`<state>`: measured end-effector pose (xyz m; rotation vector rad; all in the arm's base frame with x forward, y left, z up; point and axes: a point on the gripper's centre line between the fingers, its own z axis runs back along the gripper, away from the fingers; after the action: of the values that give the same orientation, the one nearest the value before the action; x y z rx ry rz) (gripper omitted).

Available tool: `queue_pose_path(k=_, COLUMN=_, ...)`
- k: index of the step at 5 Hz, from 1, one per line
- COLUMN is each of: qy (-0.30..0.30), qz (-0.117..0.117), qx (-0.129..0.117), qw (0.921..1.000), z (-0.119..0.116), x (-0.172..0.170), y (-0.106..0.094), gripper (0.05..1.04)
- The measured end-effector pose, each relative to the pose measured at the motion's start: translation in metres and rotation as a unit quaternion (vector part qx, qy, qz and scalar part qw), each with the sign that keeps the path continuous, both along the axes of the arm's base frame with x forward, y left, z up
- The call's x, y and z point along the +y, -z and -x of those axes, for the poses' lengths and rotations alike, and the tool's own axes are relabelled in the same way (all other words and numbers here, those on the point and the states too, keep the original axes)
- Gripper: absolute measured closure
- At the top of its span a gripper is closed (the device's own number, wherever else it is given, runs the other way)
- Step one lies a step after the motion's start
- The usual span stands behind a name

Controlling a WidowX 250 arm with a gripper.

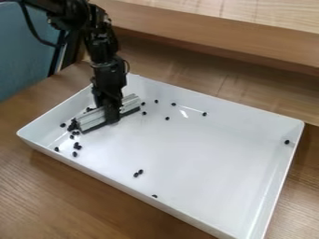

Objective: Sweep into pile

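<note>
One gripper (112, 114) is clamped on one grey sweeping bar (92, 119), at the left of one white tray (205, 154). Black pellets (167, 118): six beyond the bar's right end, three near, one far right; the left ones bunch uncountably.

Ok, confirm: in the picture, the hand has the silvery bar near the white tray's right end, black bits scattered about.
Wrong end: the camera view shows the hand with the silvery bar near the white tray's left end, black bits scattered about.
</note>
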<state>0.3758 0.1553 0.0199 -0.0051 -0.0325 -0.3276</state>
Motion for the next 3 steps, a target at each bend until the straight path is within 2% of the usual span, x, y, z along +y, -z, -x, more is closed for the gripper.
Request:
queue_pose_path(k=1, qy=0.002, qz=0.0, qx=-0.001, qw=1.0, z=-0.0005, x=-0.0005, y=0.0, gripper=0.682)
queue_pose_path(k=2, qy=0.01, qz=-0.013, qx=0.001, qw=0.9999, z=-0.0035, x=-0.0029, y=-0.0011, gripper=0.605)
queue_pose_path(k=3, qy=0.026, qz=-0.023, qx=0.015, qw=0.9993, z=-0.0061, x=-0.0098, y=0.0001, gripper=0.341)
